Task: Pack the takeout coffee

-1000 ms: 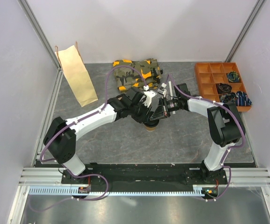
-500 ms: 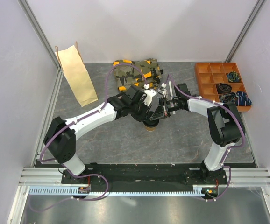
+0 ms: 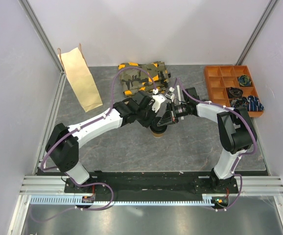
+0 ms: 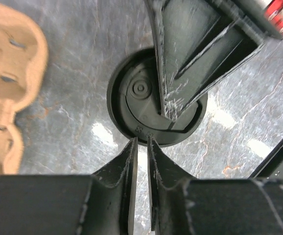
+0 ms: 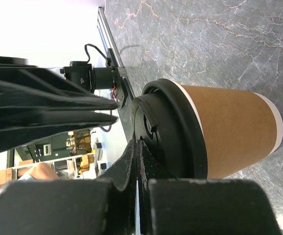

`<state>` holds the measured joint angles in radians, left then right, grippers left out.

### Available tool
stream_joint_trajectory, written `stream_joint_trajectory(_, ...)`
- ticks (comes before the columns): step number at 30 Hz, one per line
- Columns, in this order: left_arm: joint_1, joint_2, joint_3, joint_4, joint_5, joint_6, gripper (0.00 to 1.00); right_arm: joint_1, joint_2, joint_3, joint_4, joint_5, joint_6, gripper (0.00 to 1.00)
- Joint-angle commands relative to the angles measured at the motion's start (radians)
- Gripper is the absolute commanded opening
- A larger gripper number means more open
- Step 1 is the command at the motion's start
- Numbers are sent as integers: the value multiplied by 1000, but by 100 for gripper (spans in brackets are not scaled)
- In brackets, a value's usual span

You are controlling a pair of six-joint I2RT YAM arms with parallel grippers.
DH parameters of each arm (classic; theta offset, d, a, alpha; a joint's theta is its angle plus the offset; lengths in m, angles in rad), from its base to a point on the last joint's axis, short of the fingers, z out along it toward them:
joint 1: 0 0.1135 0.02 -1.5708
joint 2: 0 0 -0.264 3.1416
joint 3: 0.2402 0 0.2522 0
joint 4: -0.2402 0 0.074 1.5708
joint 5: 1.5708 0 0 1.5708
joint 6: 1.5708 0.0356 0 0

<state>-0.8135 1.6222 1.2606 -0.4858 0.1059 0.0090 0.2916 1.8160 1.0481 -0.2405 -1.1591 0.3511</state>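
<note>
Currently the takeout coffee (image 4: 136, 93) stands upright on the table (image 4: 73, 39) directly beneath both claws, its long axis vertical. Your right claw (image 5: 137, 143) is pinched closed on nothing, tips against the black lid (image 5: 171, 132). Your left claw (image 4: 141, 142) is a slit apart and empty, tips at the lid's near rim. Neither arm is nearer. The cup tray (image 4: 7, 73) lies to the left claw's side.
</note>
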Motion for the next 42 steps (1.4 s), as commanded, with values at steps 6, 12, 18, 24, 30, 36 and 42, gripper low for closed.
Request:
stream_joint_trajectory(6,7,14,108,59,-2,63,12,7,74,-34,-46,197,-89,0)
stream_joint_trajectory(12,17,88,89,95,15,29,9,7,80,-34,-45,196,-90,0)
stream_joint_trajectory(18,20,133,42,88,28,16,8,4,82,-40,-45,197,-98,0)
stream_joint_trajectory(24,25,64,45,59,35,8,6,7,83,-40,-45,197,-101,0)
stream_joint_trajectory(30,25,-83,77,24,129,0,9,7,75,-37,-43,199,-95,0)
stream_joint_trajectory(36,-27,-142,48,-8,135,-29,9,6,85,-34,-40,199,-84,0)
stream_joint_trajectory(42,-46,-76,-1,48,132,-56,9,6,89,-36,-33,197,-77,0)
